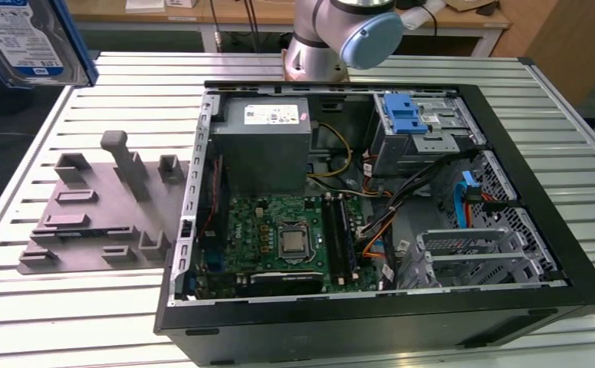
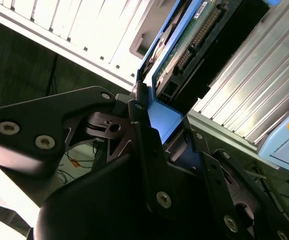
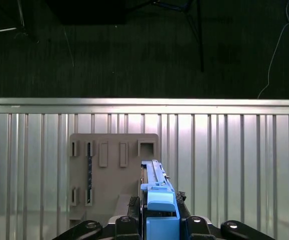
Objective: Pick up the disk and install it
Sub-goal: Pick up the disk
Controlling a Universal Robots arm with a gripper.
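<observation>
Disk (image 1: 21,38): flat, blue plastic frame, clamped in pincer (image 3: 158,205).

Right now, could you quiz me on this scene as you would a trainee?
1. What are the jaws shut on? A) the disk B) an orange cable C) nothing
2. True or false: the disk is held clear of the grey fixture plate.
3. Fill in: the computer case on the slatted table has its side ____.
Key: 1 A; 2 true; 3 open.
</observation>
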